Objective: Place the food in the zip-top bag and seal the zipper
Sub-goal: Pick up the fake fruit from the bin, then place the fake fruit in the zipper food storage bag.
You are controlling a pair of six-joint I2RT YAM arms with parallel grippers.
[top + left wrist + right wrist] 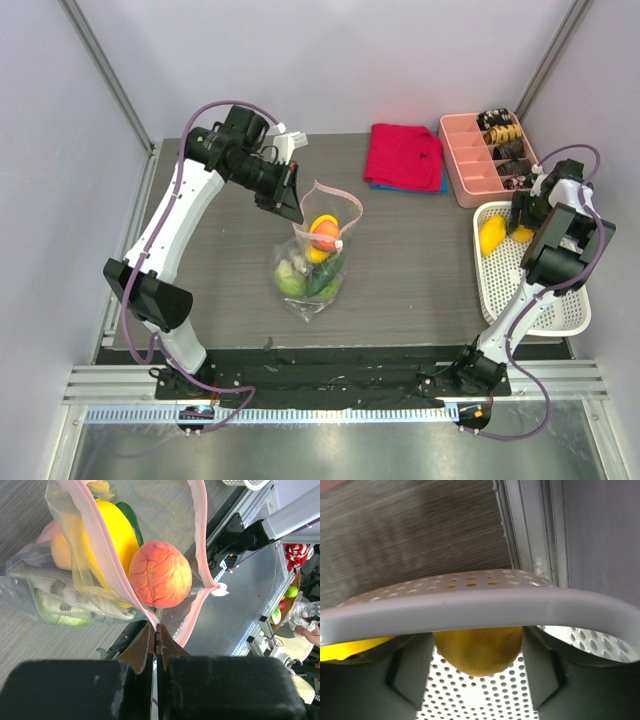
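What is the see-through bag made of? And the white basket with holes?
The zip-top bag looks like thin clear plastic film: glossy, crinkled, you see the food through it. The white basket looks like hard moulded plastic, smooth and slightly shiny, with neat rows of holes.

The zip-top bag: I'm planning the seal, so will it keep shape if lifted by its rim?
Probably floppy: the zip-top bag is crinkled film, its mouth hanging open where the left gripper pinches the zipper. Likely bottom-heavy, the food piled low; it may swing.
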